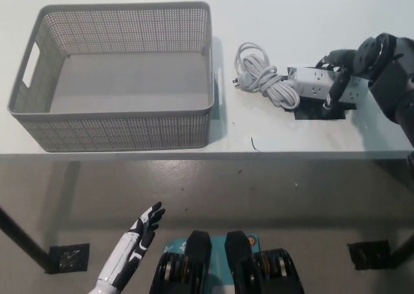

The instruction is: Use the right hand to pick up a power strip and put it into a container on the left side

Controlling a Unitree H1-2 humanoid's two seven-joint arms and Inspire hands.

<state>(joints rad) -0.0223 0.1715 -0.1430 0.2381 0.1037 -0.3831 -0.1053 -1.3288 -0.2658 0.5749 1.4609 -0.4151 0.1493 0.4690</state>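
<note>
**Power strip under the right hand at the table's right side**

Power strip (317, 83), white, lies on the white table (291, 22) toward its right side, partly over a dark patch on the tabletop. Its white cord (262, 74) is coiled in a bundle touching the strip's left end, the plug pointing toward the basket. The black right hand (343, 74) is over the strip's right half with its fingers (336, 90) draped across it, not grasping the strip, which rests on the table. The grey perforated basket (116, 122) stands well apart on the left, nothing visible inside. The white left hand (139, 239) hangs below the table edge, fingers spread and released.
</note>
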